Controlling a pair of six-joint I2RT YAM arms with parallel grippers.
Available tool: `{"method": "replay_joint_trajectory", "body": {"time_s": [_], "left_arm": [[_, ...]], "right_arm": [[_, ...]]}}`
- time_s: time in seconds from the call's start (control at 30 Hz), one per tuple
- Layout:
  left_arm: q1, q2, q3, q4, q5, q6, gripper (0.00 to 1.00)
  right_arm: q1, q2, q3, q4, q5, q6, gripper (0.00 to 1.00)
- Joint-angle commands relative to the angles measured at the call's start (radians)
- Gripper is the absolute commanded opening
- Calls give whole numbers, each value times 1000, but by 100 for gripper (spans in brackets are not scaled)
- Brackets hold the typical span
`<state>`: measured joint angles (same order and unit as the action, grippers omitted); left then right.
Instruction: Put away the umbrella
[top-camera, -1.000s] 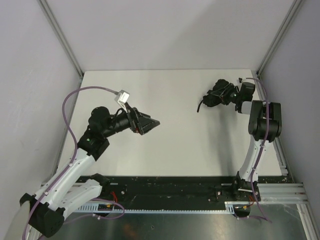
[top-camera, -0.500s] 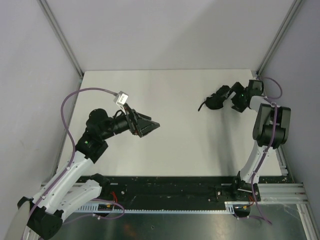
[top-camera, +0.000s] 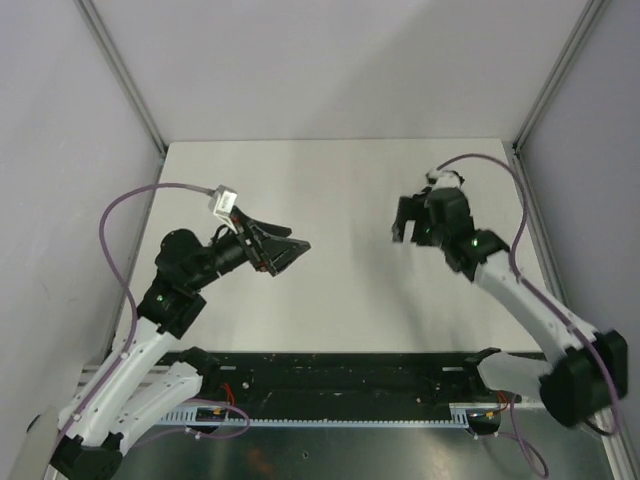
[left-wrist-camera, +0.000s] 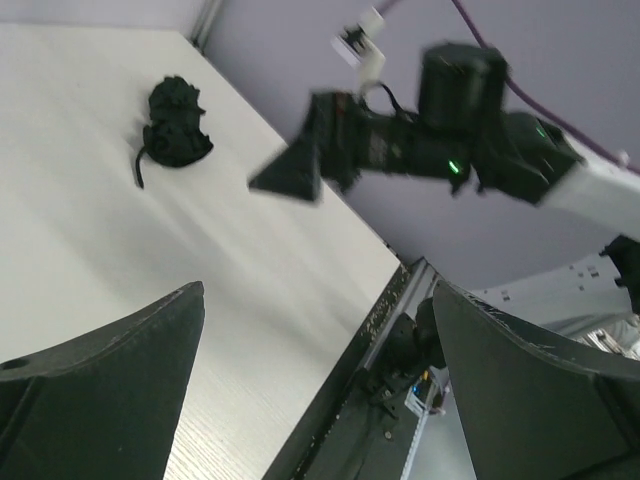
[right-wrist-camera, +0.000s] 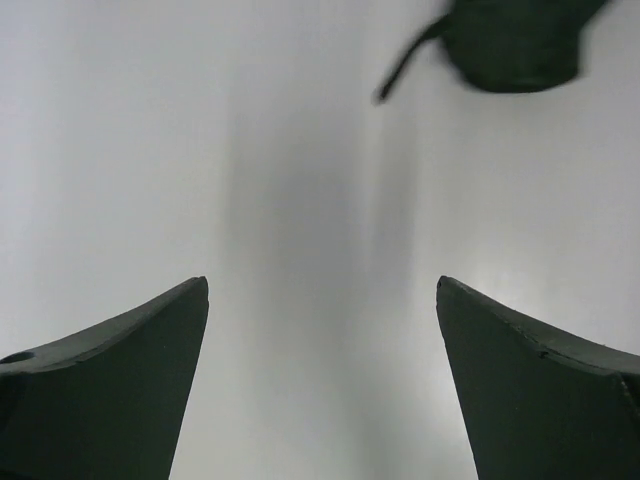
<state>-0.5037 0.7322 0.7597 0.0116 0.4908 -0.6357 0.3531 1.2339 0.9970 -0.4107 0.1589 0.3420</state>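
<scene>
The umbrella (left-wrist-camera: 175, 122) lies folded into a small black bundle on the white table (top-camera: 330, 290) at the back right, its strap trailing toward the left. In the right wrist view the umbrella (right-wrist-camera: 515, 45) is a blur at the top edge, beyond the fingertips. My right gripper (top-camera: 408, 222) hangs open above the table near it, apart from it, with nothing between its fingers (right-wrist-camera: 322, 285). In the top view the right wrist hides the umbrella. My left gripper (top-camera: 295, 248) stands open and empty over the left middle of the table, pointing at the right gripper (left-wrist-camera: 285, 175).
A black rail (top-camera: 350, 370) runs along the table's near edge, by the arm bases. Grey walls close in the back and both sides, with metal posts (top-camera: 555, 75) at the corners. A purple cable (top-camera: 480, 160) loops above the right arm.
The right gripper has opened and let go of the umbrella, then swung up and toward the table's near edge. The left arm has drawn back slightly to the left.
</scene>
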Motion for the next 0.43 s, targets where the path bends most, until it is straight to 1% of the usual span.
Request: {"method": "replay_joint_trajectory", "body": {"time_s": [0.0, 0.07, 0.13, 0.27, 0.4], "left_arm": [[-4, -102, -21, 22, -102, 25, 99], [-4, -157, -31, 38, -152, 47, 99], [-4, -216, -41, 66, -210, 74, 99], [-4, -317, -50, 96, -328, 128, 99], [-4, -388, -41, 99, -400, 169, 99]], "right_arm": [[216, -218, -65, -64, 161, -34, 99], [274, -316, -70, -79, 188, -44, 99], [301, -415, -72, -82, 217, -63, 99], [307, -602, -73, -47, 231, -138, 99], [308, -731, -75, 18, 211, -185, 99]]}}
